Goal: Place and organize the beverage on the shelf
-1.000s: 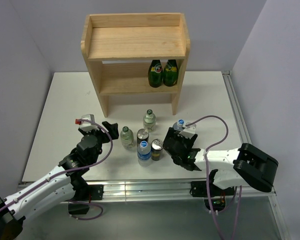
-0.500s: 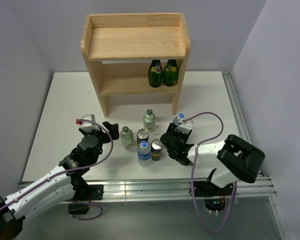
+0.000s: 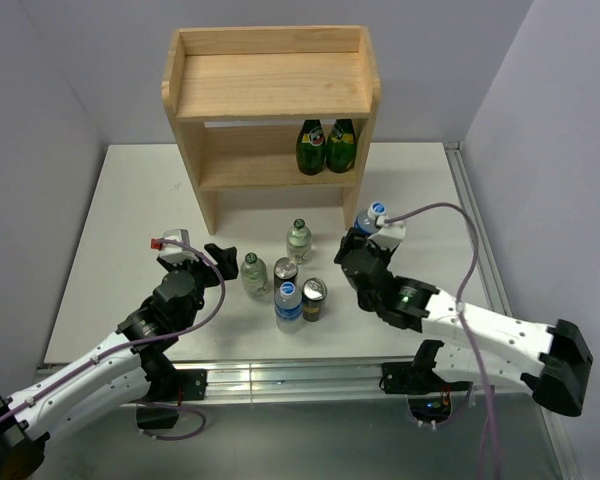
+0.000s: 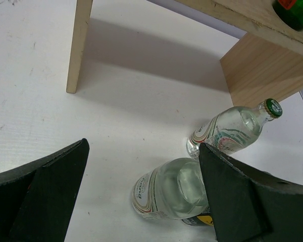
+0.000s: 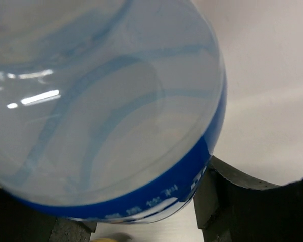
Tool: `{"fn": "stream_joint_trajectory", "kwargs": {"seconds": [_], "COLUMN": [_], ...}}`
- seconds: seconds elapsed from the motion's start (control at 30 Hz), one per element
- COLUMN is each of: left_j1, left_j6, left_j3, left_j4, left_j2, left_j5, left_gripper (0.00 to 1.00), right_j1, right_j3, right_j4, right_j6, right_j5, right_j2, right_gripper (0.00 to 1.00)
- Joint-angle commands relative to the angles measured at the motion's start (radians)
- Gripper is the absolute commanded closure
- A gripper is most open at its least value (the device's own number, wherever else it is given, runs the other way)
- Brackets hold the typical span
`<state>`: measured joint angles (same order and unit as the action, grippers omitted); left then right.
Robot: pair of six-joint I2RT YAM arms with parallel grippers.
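Observation:
The light wooden shelf [image 3: 270, 95] stands at the back of the table. My right gripper [image 3: 356, 248] [image 5: 136, 224] is shut on a blue-labelled water bottle [image 3: 365, 224] [image 5: 106, 101], held by the shelf's right leg. On the table stand two clear green-capped bottles [image 3: 299, 240] [image 3: 252, 275], two cans [image 3: 285, 269] [image 3: 314, 297] and a second water bottle [image 3: 289, 305]. My left gripper [image 3: 216, 259] [image 4: 142, 147] is open, just left of this group. The nearer glass bottle [image 4: 174, 189] lies ahead of its fingers, untouched; the other [image 4: 232, 128] is farther off.
Two dark green bottles [image 3: 326, 146] stand at the right end of the shelf's lower tier, one showing in the left wrist view [image 4: 295, 10]. The shelf's left leg [image 4: 80, 45] rests on the white table [image 3: 130, 210]. Walls close in on three sides.
My right gripper shut on the water bottle and lifted it almost straight up beside the shelf's right leg. The left arm and the other drinks have not moved.

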<state>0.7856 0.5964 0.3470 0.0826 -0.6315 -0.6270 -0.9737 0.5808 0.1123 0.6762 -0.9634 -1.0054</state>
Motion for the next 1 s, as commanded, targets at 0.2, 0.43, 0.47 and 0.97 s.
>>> {"fn": "stream_joint_trajectory", "kwargs": {"seconds": [0.2, 0.43, 0.47, 0.97], "left_j1": [0.007, 0.007, 0.009, 0.007], "left_j6": [0.008, 0.002, 0.002, 0.019], "left_j3": [0.014, 0.009, 0.009, -0.006], "left_j4": [0.008, -0.021, -0.026, -0.046], "left_j2": [0.019, 0.078, 0.084, 0.145], "left_j5": [-0.022, -0.040, -0.040, -0.017], "left_gripper": [0.03, 0.03, 0.03, 0.03], "right_j1": [-0.014, -0.013, -0.013, 0.168], "right_j3": [0.566, 1.022, 1.068, 1.708], "right_j4": [0.167, 0.173, 0.185, 0.297], "right_j6": [-0.303, -0.617, -0.641, -0.799], "right_j5": [0.008, 0.034, 0.047, 0.244], "right_j2": [0.036, -0.158, -0.183, -0.582], "right_gripper": [1.00, 1.00, 1.00, 1.00]}}
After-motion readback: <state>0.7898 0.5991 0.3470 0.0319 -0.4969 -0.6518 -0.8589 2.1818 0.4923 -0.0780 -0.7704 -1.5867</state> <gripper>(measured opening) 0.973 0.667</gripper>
